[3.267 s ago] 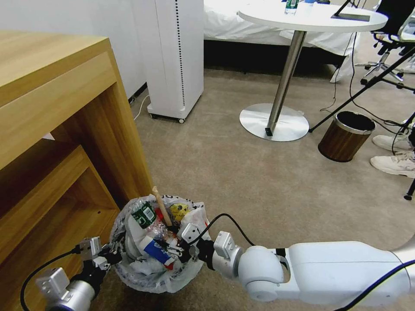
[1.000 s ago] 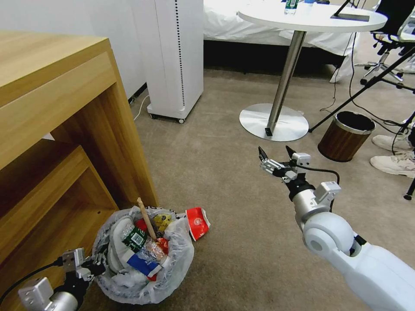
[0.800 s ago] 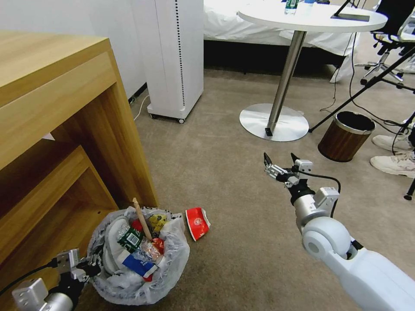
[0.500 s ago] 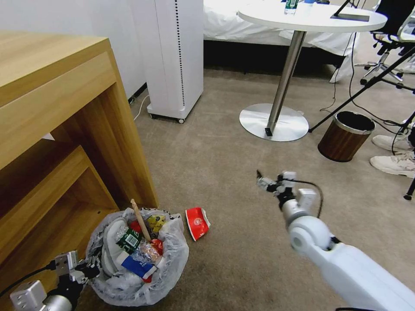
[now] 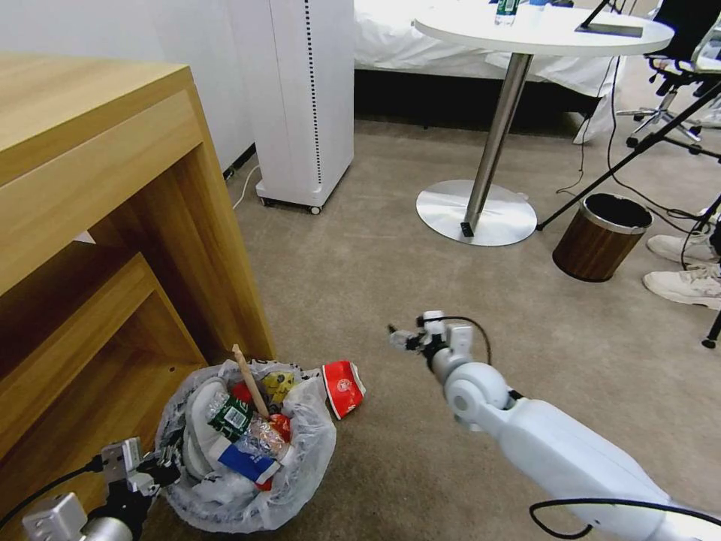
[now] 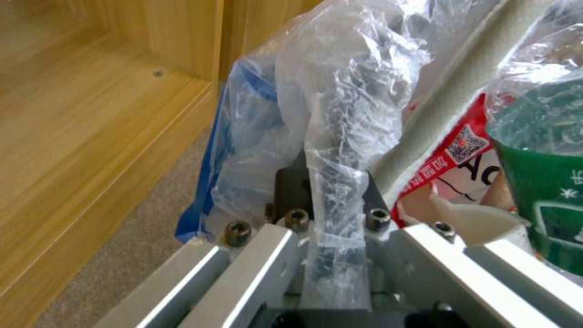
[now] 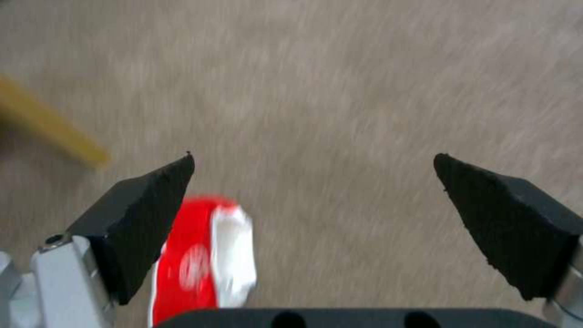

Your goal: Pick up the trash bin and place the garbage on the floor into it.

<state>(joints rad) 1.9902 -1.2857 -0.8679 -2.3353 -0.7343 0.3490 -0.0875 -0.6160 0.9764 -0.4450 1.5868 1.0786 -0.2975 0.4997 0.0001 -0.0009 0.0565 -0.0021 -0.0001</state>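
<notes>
Red-and-white paper cup point(image 5: 343, 387) lies on carpet just right of the bag-lined round trash bin point(image 5: 248, 451), which the left gripper point(image 5: 161, 469) clamps, while the right gripper point(image 5: 402, 340) hovers spread wide to its right.

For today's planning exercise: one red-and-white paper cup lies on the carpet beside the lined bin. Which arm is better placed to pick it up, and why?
Right. The right gripper is open and free near the paper cup, which shows between its fingers in the right wrist view. The left gripper is shut on the trash bin rim.

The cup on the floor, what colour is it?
The cup is red and white, clearest in the head view.
</notes>
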